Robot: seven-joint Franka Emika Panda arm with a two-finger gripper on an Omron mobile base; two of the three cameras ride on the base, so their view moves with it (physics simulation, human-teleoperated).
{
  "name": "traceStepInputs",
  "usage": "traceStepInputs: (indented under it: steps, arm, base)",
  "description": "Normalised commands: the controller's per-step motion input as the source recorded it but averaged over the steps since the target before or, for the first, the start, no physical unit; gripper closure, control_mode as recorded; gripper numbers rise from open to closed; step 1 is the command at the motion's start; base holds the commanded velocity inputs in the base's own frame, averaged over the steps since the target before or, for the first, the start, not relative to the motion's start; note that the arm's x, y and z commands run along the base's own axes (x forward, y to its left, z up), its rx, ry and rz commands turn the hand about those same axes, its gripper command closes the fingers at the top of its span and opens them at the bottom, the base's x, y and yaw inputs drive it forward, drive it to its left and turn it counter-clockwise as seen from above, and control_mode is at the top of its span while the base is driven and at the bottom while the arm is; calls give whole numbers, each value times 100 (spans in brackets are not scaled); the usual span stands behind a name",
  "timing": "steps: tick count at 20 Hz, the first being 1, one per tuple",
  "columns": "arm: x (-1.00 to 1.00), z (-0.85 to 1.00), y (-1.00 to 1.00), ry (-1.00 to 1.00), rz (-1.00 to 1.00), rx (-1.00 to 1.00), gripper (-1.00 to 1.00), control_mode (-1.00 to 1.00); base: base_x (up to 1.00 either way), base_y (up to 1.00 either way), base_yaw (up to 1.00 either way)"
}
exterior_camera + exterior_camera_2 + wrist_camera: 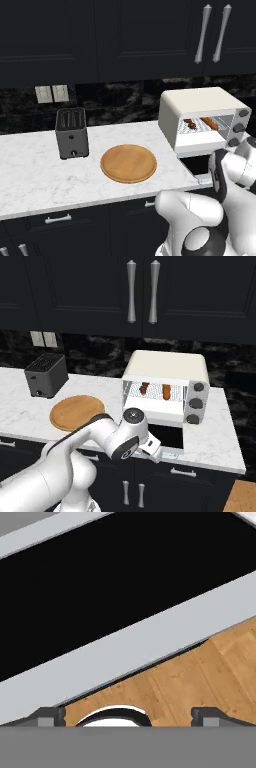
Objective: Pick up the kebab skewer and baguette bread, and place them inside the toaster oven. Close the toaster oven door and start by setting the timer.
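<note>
Right base view shows the toaster oven (167, 387) on the table (215, 441), its door (167, 436) folded down flat. Both the kebab skewer (144, 388) and the baguette bread (166, 391) lie on the rack inside. Jaws (128, 716) stand apart just above the door's front edge, holding nothing.
</note>
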Motion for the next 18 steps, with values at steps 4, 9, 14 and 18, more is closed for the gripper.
traceStepInputs:
  steps: [4, 9, 14, 18]
  arm:
    - [-7, -49, -28, 17, 18, 0, -100, -100]
    - [-6, -51, -29, 0, 18, 0, -100, -100]
    - [11, -22, 0, -1, 8, 0, -100, -100]
    - [24, -20, -1, 0, 5, 0, -100, -100]
  base:
    - [0, 0, 0]
    - [0, 0, 0]
    - [0, 0, 0]
    - [0, 0, 0]
